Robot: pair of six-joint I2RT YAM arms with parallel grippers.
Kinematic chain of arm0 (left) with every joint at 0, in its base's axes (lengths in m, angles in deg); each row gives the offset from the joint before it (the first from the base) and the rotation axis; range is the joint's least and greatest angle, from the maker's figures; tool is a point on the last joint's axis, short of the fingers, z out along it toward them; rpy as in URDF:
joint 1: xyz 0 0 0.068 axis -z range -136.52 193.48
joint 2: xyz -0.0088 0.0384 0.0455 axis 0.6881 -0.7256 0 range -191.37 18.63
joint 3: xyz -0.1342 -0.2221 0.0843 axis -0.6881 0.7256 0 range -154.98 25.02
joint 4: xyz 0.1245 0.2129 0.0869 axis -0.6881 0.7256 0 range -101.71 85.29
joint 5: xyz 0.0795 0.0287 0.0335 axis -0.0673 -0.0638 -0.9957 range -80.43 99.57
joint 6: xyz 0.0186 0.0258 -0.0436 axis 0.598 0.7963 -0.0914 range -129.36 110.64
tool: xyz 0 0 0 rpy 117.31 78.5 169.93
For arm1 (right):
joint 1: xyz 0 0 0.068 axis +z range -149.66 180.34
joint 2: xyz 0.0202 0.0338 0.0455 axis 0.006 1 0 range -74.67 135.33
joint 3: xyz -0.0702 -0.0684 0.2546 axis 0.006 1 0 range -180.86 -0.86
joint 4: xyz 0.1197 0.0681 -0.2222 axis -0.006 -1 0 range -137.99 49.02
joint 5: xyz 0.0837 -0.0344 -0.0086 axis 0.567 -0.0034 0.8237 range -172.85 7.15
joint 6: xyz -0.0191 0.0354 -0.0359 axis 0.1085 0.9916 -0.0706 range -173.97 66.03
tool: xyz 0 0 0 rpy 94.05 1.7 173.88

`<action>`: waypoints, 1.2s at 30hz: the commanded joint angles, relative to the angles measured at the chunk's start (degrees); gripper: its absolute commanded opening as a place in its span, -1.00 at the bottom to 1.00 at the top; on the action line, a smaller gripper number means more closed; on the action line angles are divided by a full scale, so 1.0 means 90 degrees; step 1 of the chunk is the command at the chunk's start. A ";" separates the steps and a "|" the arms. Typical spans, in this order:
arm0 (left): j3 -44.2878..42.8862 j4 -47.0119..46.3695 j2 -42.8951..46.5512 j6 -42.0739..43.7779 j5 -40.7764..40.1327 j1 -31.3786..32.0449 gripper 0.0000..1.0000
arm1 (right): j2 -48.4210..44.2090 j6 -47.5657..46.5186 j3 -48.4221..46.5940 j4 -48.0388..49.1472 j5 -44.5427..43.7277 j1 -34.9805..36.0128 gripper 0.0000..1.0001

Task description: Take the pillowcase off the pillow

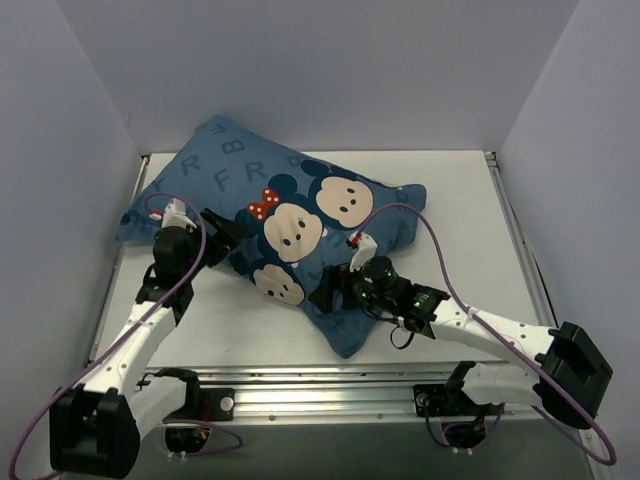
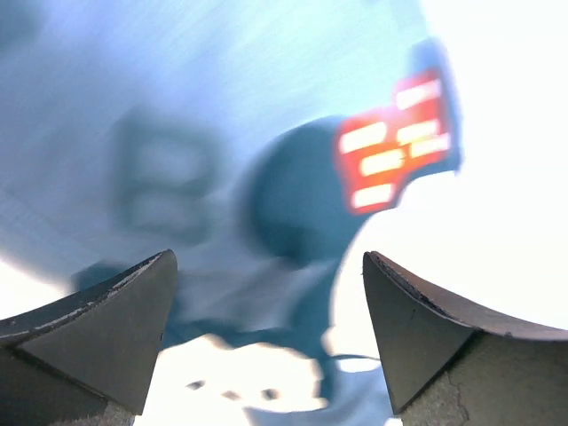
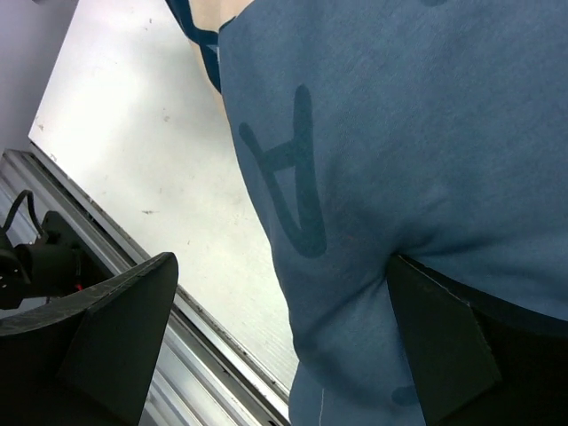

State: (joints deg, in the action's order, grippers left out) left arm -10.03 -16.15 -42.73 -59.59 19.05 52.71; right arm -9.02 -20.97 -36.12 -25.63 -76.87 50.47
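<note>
The blue pillowcase (image 1: 300, 215), printed with letters and cartoon mouse faces, one with a red polka-dot bow, covers the pillow lying diagonally on the white table (image 1: 470, 240). No white pillow shows; it is hidden inside the case. My left gripper (image 1: 232, 232) is open at the case's left side, next to the mouse faces; its wrist view shows blurred blue fabric (image 2: 195, 160) between the fingers. My right gripper (image 1: 325, 290) is open at the case's near lower corner. One of its fingers (image 3: 444, 346) presses into the blue fabric (image 3: 399, 151) beside a printed letter A.
The table's metal front rail (image 1: 300, 395) runs along the near edge, also in the right wrist view (image 3: 133, 293). White walls enclose the table on the left, back and right. Purple cables loop from both arms.
</note>
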 commanded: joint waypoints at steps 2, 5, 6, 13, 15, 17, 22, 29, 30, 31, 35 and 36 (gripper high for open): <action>0.0357 -0.0834 0.0792 -0.0247 0.0070 -0.0206 0.88 | 0.0391 0.0065 -0.0436 0.0345 0.0039 0.0201 0.99; 0.0748 -0.0611 0.1192 -0.0423 -0.0036 -0.0235 0.88 | 0.0469 -0.0081 -0.0825 0.0218 0.0078 0.0240 1.00; 0.0856 -0.0580 0.1261 -0.0463 -0.0105 -0.0235 0.88 | 0.0489 -0.0140 -0.0953 0.0140 0.0078 0.0250 0.99; 0.2008 -0.1602 0.1487 -0.1175 -0.0779 -0.0303 0.88 | 0.0470 -0.0882 -0.1949 -0.0728 -0.0010 0.0202 1.00; 0.2175 -0.2462 0.1157 -0.1205 -0.0857 -0.0303 0.88 | 0.0479 -0.1039 -0.2067 -0.0817 0.0068 0.0124 1.00; 0.2263 -0.3154 0.0834 -0.1137 -0.0809 -0.0303 0.88 | 0.0479 -0.1117 -0.2185 -0.0905 0.0272 0.0065 1.00; 0.2556 -0.5059 -0.0524 -0.1292 -0.0418 -0.0294 0.88 | 0.0372 -0.1234 -0.2273 -0.0974 0.0439 -0.0081 0.99; 0.2469 -0.7579 -0.2358 -0.1468 0.0215 -0.0284 0.88 | 0.0235 -0.1254 -0.2156 -0.1013 0.0498 -0.0218 0.99; 0.2459 -0.7911 -0.2555 -0.1536 0.0284 -0.0284 0.88 | 0.0235 -0.1254 -0.2146 -0.1042 0.0508 -0.0238 0.99; 0.2430 -0.8533 -0.2721 -0.1682 0.0343 -0.0274 0.88 | 0.0235 -0.1254 -0.2156 -0.1071 0.0508 -0.0238 0.99; 0.2098 -0.9290 -0.3512 -0.2015 0.0714 -0.0255 0.88 | 0.0206 -0.1283 -0.2175 -0.1149 0.0469 -0.0316 1.00; 0.1981 -0.9388 -0.3572 -0.2045 0.0753 -0.0235 0.88 | 0.0196 -0.1283 -0.2185 -0.1169 0.0459 -0.0326 0.99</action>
State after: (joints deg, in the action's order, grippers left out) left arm 11.54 -81.00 -72.44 -75.53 21.32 50.29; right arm -5.15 -31.55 -54.57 -35.99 -73.13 48.15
